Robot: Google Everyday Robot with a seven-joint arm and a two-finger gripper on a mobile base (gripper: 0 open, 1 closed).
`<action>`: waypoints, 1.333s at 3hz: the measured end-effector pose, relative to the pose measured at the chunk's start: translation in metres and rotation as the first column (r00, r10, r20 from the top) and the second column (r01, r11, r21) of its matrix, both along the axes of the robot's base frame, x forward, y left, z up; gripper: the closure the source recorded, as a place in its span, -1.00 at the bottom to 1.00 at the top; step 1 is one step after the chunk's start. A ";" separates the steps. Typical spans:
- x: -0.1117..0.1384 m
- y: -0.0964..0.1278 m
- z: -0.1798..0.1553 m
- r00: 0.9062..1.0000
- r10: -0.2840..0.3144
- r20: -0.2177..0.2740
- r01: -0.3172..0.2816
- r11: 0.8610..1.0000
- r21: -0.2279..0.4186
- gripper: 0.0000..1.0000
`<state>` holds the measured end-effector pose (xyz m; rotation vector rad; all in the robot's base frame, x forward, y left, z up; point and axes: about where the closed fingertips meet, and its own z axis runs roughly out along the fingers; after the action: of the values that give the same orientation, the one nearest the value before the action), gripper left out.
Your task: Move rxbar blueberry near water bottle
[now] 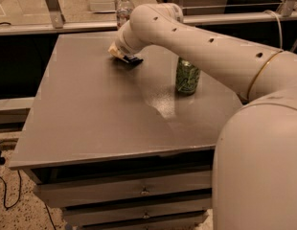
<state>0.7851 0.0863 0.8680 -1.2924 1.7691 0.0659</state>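
Observation:
The water bottle [122,9] stands at the far edge of the grey table [91,119], clear with a white cap and a pale label. My gripper [120,52] reaches across the table and sits low at the far middle, just in front of the bottle. A small dark flat thing [134,60] pokes out at the gripper's right side on the table top; it looks like the rxbar blueberry, mostly hidden by the gripper.
A green soda can [187,75] stands upright on the right part of the table, under my arm. My arm crosses from the lower right. Drawers [139,190] sit below the table's front edge. Rails and a glass partition run behind the table.

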 end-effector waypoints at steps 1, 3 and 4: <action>-0.013 0.003 0.009 1.000 0.016 0.009 -0.016 1.000 0.015 -0.74; -0.081 0.006 0.027 0.997 0.073 -0.011 -0.072 0.993 0.098 -1.00; -0.130 0.004 0.038 0.991 0.124 -0.048 -0.113 0.974 0.196 -1.00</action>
<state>0.6554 0.0900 0.9064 -1.2642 1.6889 0.3390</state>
